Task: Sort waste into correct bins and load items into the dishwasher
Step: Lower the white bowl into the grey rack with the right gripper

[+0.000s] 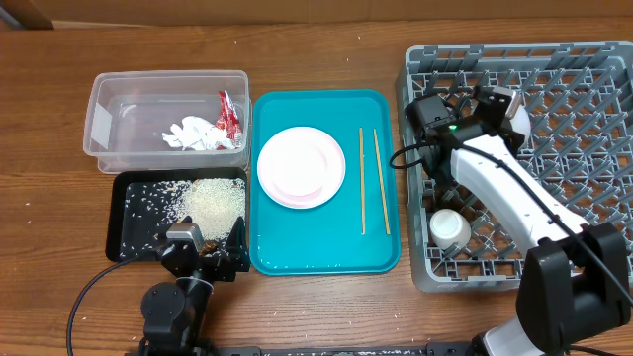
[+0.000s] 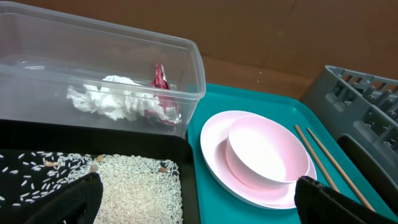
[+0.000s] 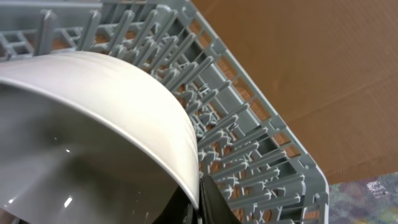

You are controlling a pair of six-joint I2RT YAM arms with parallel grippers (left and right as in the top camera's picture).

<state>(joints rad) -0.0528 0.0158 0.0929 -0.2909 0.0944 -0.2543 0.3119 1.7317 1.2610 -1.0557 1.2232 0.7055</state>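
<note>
The clear tub point(image 1: 109, 109) holds the white napkin point(image 1: 193, 133) and the red wrapper point(image 1: 229, 111); both also show in the left wrist view point(image 2: 115, 99) point(image 2: 159, 78). The black tray point(image 1: 134, 213) holds the rice scraps point(image 1: 213, 203). The pink plate point(image 1: 301, 166) and two chopsticks point(image 1: 374, 180) lie on the teal tray point(image 1: 326, 252). My left gripper point(image 1: 210, 255) is open and empty, low over the black tray's front right corner. My right gripper point(image 1: 499, 107) is shut on the rim of the pale bowl point(image 3: 93, 124) inside the grey dish rack point(image 1: 584, 148). The white cup point(image 1: 450, 227) sits in the rack's front left.
The dish rack's upright pegs point(image 3: 249, 124) stand close around the bowl. The right arm reaches across the rack from the front right. Bare wooden table lies behind the tub and the teal tray.
</note>
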